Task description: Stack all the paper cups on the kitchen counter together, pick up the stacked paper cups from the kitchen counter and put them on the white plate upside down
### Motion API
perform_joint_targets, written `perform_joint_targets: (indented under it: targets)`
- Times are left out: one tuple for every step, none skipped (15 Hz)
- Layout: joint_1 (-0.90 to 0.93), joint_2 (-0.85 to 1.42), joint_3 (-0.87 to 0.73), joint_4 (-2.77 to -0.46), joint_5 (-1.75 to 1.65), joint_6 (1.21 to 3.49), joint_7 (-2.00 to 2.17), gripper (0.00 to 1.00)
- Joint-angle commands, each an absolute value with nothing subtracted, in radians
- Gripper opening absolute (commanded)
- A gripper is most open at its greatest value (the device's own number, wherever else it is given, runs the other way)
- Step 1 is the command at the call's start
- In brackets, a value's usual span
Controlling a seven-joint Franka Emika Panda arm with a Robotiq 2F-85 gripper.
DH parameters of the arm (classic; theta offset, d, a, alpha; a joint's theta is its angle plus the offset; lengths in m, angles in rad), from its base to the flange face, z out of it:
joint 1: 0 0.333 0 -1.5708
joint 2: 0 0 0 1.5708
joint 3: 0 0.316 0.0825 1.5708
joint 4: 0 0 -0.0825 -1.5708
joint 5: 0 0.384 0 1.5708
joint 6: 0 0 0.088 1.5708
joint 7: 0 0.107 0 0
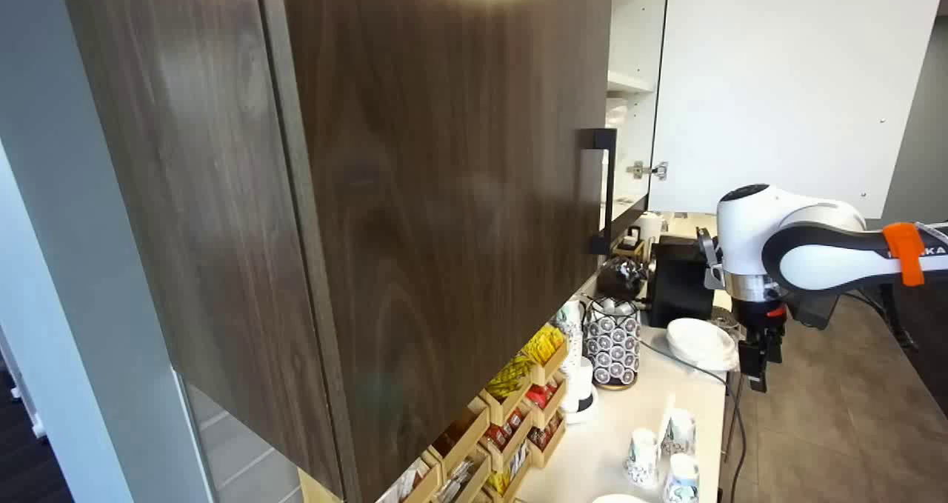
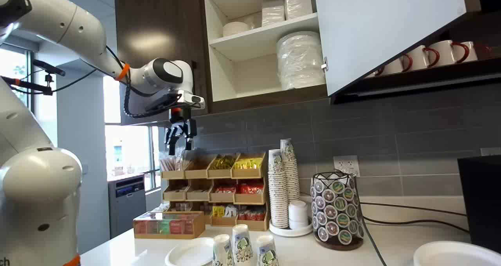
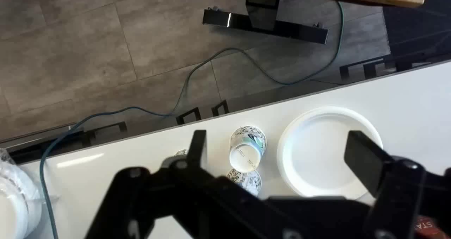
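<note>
In an exterior view, the gripper (image 1: 763,364) hangs pointing down, higher than the kitchen counter (image 1: 596,447); from this angle the spread of its fingers cannot be told. Below the fingers, and to their left in that view, three paper cups (image 1: 642,456) stand upside down, near one another. Lower still, a white plate (image 1: 621,499) is cut off by the view's edge. Wrapped white dishes (image 1: 700,344) show just left of the fingers.

An exterior view also has the gripper (image 2: 180,144) with a gap between its fingers. A wooden rack (image 2: 195,174) appears below them; the paper cups (image 2: 242,242) are well below and to their right, with the white plate (image 2: 191,254) more nearly beneath.

In the wrist view, the fingers (image 3: 364,159) stand wide apart. Between them one cup (image 3: 248,149) shows its base; a second (image 3: 252,181) is partly covered by the gripper; a third (image 3: 181,152) peeps out beside the finger on the view's left. The white plate (image 3: 320,158) spans part of the gap and passes behind the opposite finger.
</note>
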State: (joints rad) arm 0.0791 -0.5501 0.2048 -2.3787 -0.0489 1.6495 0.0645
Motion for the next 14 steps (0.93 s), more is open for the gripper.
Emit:
perform_joint_targets:
  targets:
    - [0.101,-0.547,0.187,-2.377,-0.057,1.647,0.074,1.0]
    - [0.101,-0.547,0.187,-2.377,-0.057,1.647,0.074,1.0]
    - [0.101,-0.547,0.187,-2.377,-0.057,1.647,0.074,1.0]
    - [0.101,-0.547,0.187,-2.377,-0.057,1.647,0.074,1.0]
    - [0.101,-0.547,0.187,-2.377,-0.057,1.647,0.074,1.0]
    - [0.101,-0.547,0.187,-2.377,-0.057,1.647,0.074,1.0]
    - [0.101,-0.547,0.187,-2.377,-0.057,1.647,0.074,1.0]
    - [0.101,-0.547,0.187,-2.377,-0.057,1.647,0.074,1.0]
    - [0.101,-0.547,0.187,-2.377,-0.057,1.647,0.074,1.0]
    - [0.101,-0.547,0.187,-2.377,-0.057,1.647,0.074,1.0]
    - [0.105,-0.529,0.189,-2.401,-0.062,1.683,0.065,1.0]
    - [0.113,-0.516,0.184,-2.427,-0.047,1.73,0.054,1.0]
    - [0.122,-0.506,0.181,-2.449,-0.035,1.778,0.041,1.0]
    - [0.129,-0.493,0.179,-2.482,-0.017,1.867,0.045,1.0]
